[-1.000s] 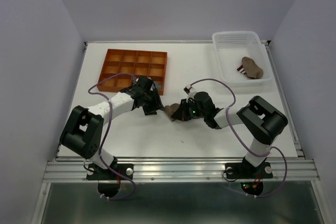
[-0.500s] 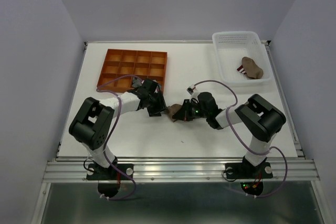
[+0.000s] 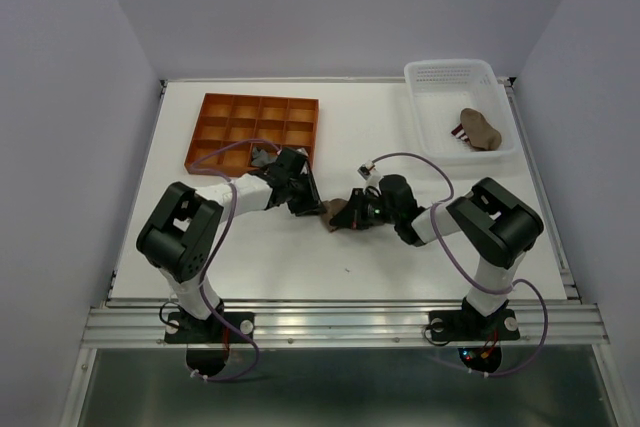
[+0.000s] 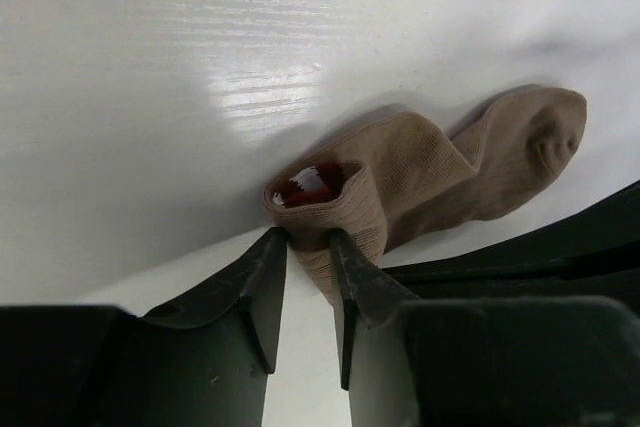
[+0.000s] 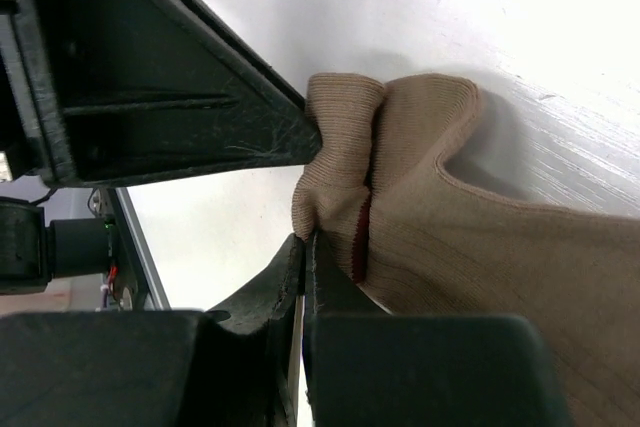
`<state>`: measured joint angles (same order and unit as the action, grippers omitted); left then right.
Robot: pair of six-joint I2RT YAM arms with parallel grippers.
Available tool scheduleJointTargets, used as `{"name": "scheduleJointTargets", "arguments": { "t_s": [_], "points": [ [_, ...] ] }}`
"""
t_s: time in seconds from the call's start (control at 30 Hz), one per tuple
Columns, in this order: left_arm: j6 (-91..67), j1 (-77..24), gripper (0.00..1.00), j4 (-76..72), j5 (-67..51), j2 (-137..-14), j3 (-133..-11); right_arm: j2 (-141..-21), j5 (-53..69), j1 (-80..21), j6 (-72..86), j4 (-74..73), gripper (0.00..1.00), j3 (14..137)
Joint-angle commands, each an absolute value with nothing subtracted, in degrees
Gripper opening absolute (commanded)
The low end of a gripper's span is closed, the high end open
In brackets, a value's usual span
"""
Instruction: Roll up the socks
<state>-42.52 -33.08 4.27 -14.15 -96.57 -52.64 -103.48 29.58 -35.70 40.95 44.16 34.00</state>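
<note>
Two sets of jaws meet on one tan sock [image 4: 440,177] lying on the white surface [image 4: 150,67]. The left gripper [image 4: 308,237] is closing its tips on the wall of the sock's open cuff. The right gripper [image 5: 303,242], jaws pressed together, nips the cuff's edge just ahead of them.

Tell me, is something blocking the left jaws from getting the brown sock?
Nothing visible does. The left gripper has the cuff of the tan sock between its jaws, and the right gripper pinches it.

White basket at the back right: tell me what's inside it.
A bundled tan-brown sock lies in the white basket, with a red-white striped part at its left side. Anything under the sock is covered.
</note>
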Motion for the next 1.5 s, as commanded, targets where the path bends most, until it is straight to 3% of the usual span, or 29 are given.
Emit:
{"name": "scheduleJointTargets", "arguments": {
  "t_s": [0.0, 0.17, 0.27, 0.3, 0.33, 0.63, 0.8, 0.93, 1.13, 1.47],
  "points": [
    [-42.0, -33.8, 0.33, 2.5, -13.1, -98.0, -55.3, -104.0, 31.1, -34.9, 40.4, 46.8, 0.01, 34.6],
    [-41.8, -33.9, 0.28, 2.2, -12.6, -99.1, -56.1, -104.5, 32.3, -34.9, 40.3, 46.7, 0.02, 35.1],
    [-42.0, -33.8, 0.14, 1.8, -12.1, -98.9, -56.0, -104.0, 32.1, -34.9, 39.2, 45.6, 0.09, 35.4],
    [-42.1, -33.9, 0.04, 1.8, -12.0, -98.9, -56.0, -103.8, 32.0, -34.9, 38.5, 45.0, 0.12, 35.6],
    [-42.1, -33.9, 0.0, 1.8, -12.0, -98.8, -56.2, -103.1, 31.5, -34.9, 36.9, 42.9, 0.18, 35.9],
    [-41.9, -34.0, 0.0, 2.9, -11.5, -97.0, -55.8, -91.2, 27.0, -34.9, 27.8, 27.8, 0.35, 38.0],
    [-40.8, -34.1, 0.0, 7.1, -8.8, -96.1, -56.7, -82.7, 20.8, -34.9, 27.0, 20.7, 0.36, 35.6],
    [-39.7, -34.1, 0.0, 11.2, -7.2, -95.5, -57.9, -80.1, 9.0, -34.9, 28.1, 7.2, 0.28, 35.2],
    [-39.4, -34.1, 0.0, 14.5, -4.1, -93.3, -58.2, -78.2, -2.8, -34.4, 30.6, -2.6, 0.27, 33.8],
    [-38.3, -34.4, 0.0, 24.1, 2.1, -94.2, -61.8, -85.5, -6.9, -34.4, 26.6, -1.1, 0.22, 37.6]
  ]
}}
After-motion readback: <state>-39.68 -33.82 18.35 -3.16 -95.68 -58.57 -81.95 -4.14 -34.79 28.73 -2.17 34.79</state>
